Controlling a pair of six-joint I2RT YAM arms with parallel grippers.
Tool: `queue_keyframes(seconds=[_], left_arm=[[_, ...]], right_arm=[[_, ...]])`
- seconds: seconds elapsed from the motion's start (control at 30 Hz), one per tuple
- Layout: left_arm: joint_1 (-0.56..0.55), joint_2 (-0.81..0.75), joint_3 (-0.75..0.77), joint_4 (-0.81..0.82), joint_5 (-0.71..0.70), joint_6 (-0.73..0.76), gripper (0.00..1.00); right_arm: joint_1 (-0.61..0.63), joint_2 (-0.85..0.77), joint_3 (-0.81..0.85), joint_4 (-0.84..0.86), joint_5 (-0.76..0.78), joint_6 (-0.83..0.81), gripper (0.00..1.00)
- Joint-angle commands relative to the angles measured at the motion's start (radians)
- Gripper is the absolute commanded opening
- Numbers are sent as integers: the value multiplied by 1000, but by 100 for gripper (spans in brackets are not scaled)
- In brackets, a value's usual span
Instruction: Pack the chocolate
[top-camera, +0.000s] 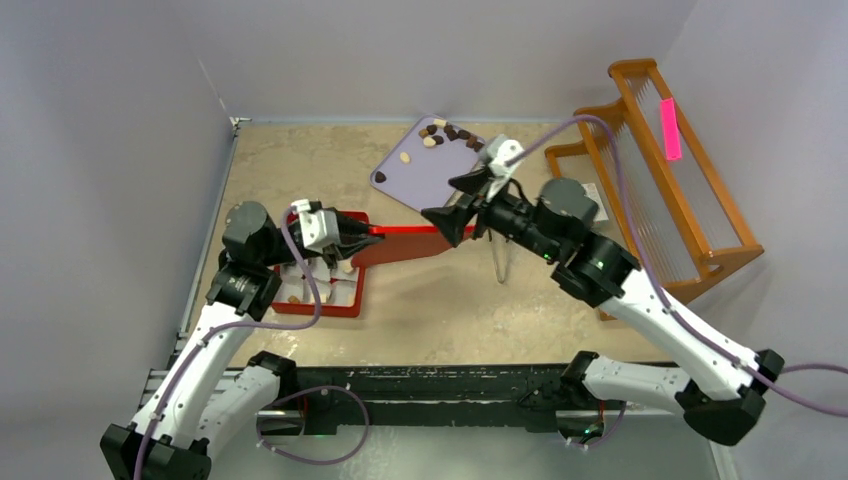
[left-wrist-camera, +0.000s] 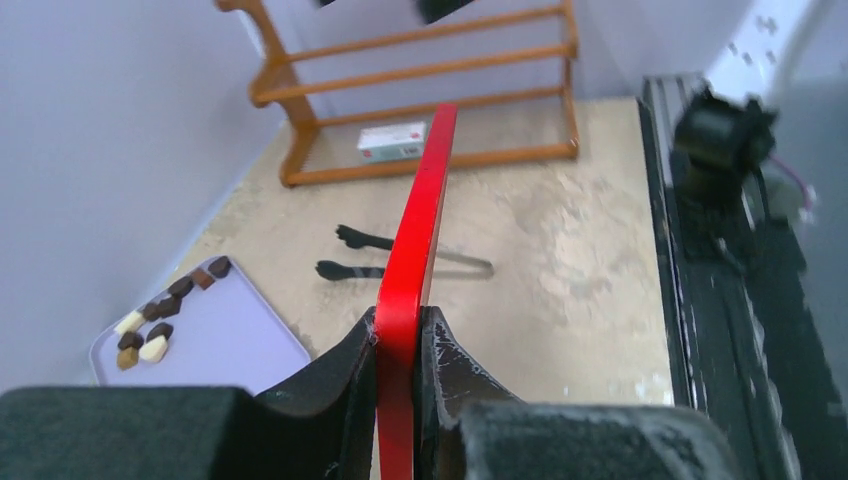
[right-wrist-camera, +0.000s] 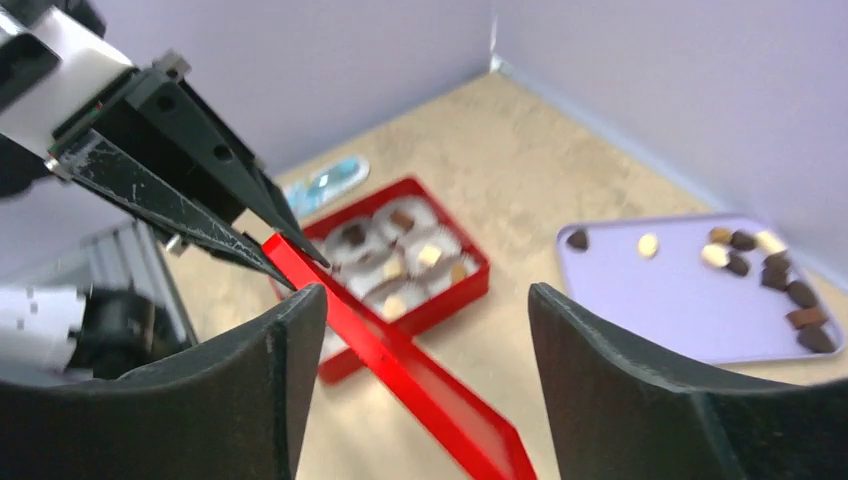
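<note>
The left gripper (top-camera: 376, 238) was clenched on a red lid (top-camera: 412, 246), its two black fingers pressed flat against either face of the panel. In its own wrist view (left-wrist-camera: 400, 330) the lid (left-wrist-camera: 426, 195) ran edge-on straight out from between the tips. The right gripper (top-camera: 455, 203) stood released, jaws spread wide, just past the lid's free end. In its wrist view (right-wrist-camera: 428, 300) the lid (right-wrist-camera: 425, 390) crossed the gap between the fingers (whether either finger touched it could not be told).

The chocolate (top-camera: 450, 132) lay in two places. Loose cream and dark pieces sat at the far end of a purple tray (top-camera: 425, 178), just beyond the right gripper. In that gripper's view they (right-wrist-camera: 745, 262) lay ahead and off to the side of one finger, on the tray (right-wrist-camera: 670, 315). More pieces (right-wrist-camera: 402, 268) sat in white paper cups (right-wrist-camera: 372, 268) inside a red box (right-wrist-camera: 474, 288), directly ahead of the open fingers. The box (top-camera: 330, 312) lay under and just behind the left gripper's tips.

Black tongs (left-wrist-camera: 445, 262) lay on the table ahead of the left gripper, under the lid's line, with a wooden rack (left-wrist-camera: 420, 95) beyond them.
</note>
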Motion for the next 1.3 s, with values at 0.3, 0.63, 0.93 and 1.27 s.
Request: queue_keyframes(seconds=[0.3,0.63,0.93,1.27], left_arm=[[-1,56,184,206,-602,-676,0],[1,81,375,-101,-741,-855,0],[1,46,362,-116,-477,-934,0],[1,45,334,-70,-423,-964,0]], right_arm=[[-38,-13,-118,188,114,41,84],[-425,107,-59,242,-656,231,81],[-591,157,-107,456,-970,413,79],[-594,209,-141,534,-1080,470,80]])
